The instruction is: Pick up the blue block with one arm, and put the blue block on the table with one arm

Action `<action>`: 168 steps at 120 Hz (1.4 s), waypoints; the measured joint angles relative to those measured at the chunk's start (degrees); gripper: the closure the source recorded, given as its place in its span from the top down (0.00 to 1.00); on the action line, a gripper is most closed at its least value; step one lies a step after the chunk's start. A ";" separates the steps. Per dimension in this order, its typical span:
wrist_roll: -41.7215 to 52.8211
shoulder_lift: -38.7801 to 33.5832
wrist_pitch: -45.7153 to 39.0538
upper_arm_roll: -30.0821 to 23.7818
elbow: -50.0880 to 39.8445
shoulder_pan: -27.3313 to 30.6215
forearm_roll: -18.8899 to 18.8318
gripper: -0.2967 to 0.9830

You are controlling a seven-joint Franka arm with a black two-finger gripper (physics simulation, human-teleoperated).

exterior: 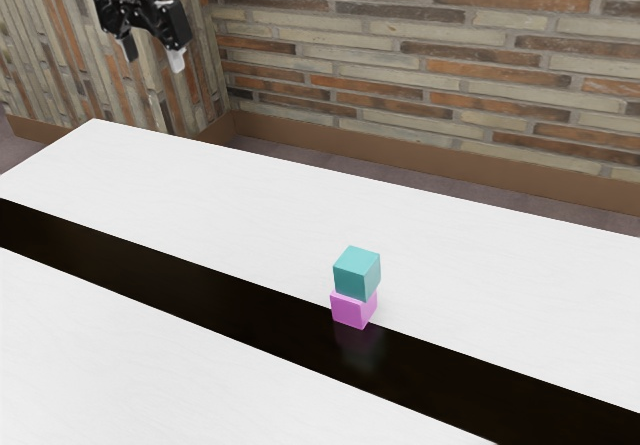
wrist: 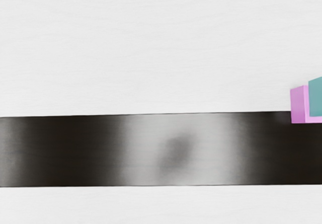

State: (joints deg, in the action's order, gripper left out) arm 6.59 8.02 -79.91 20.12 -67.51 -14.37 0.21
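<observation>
My gripper [exterior: 154,55] is spread wide and empty; I'd pinch the blue block [exterior: 357,273], likely light and stiff, by opposite sides, atop the pink block [exterior: 351,309].

Brick walls [exterior: 430,55] rise behind a white table [exterior: 200,190] with a black stripe [exterior: 200,290].

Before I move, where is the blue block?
In the exterior view, the blue block sits on top of the pink block, on the edge of the table's black stripe, right of the view's centre.
</observation>
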 joint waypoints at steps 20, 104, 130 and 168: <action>0.16 0.63 -0.51 0.01 -0.46 -0.01 0.04 0.77; -11.46 14.23 -30.18 -7.63 -20.33 -9.51 10.88 0.77; -17.16 16.31 -35.03 -7.33 -22.26 -13.78 11.85 0.77; -22.26 19.90 -37.62 -7.03 -22.15 -13.53 9.31 0.77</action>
State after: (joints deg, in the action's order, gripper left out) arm -15.67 27.91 -117.53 13.08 -89.66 -27.90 9.52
